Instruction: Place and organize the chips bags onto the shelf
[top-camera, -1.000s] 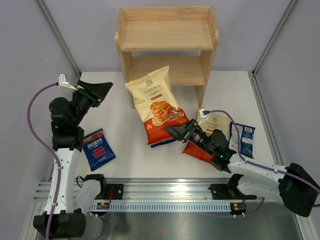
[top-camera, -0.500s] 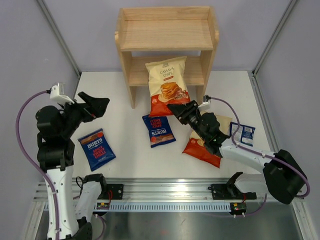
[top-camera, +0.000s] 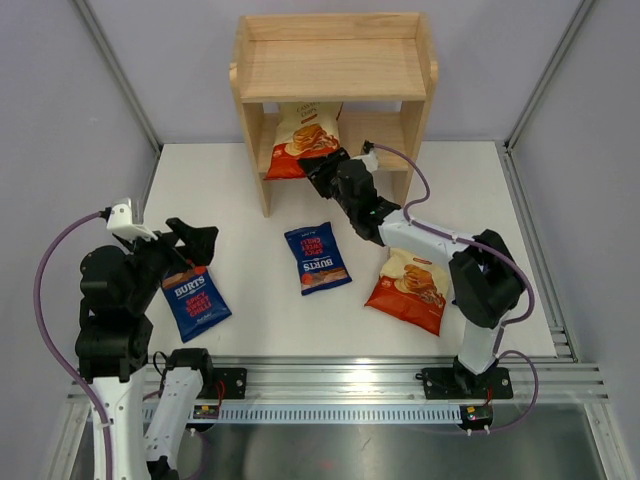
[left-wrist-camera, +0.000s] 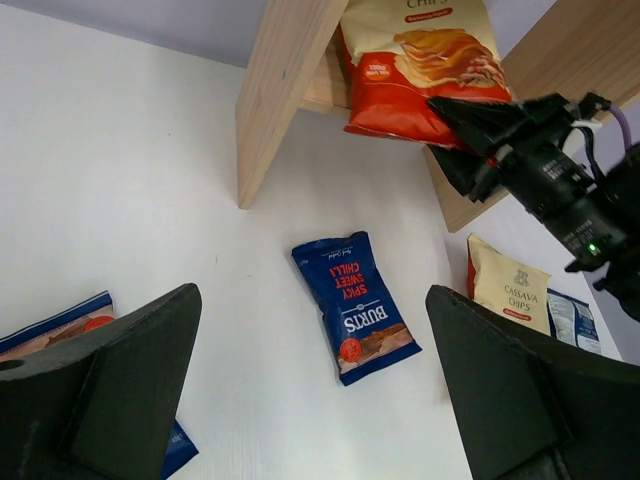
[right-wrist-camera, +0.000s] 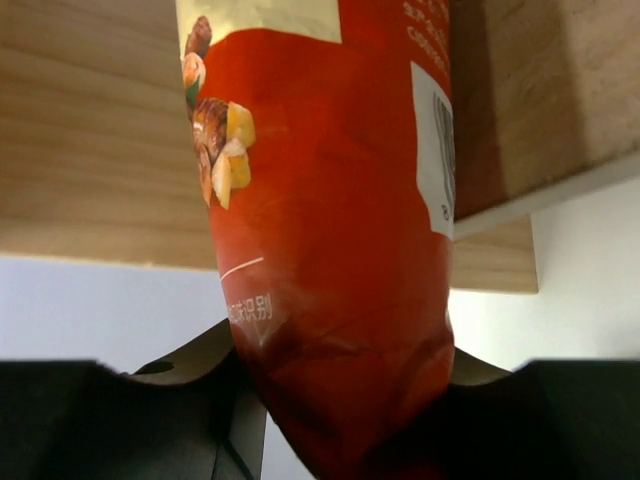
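- Saw a white table (top-camera: 250, 190), shelf (top-camera: 330, 70) at the back.
- Caught right gripper (top-camera: 320, 168) clamped on Cassava bag (top-camera: 298, 140) in lower tier.
- Found left gripper (top-camera: 197, 243) spread wide, empty.

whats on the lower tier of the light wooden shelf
A cream-and-red-orange Cassava Chips bag, its bottom edge pinched by the right gripper. The top board hides the bag's upper part and the tier's back.
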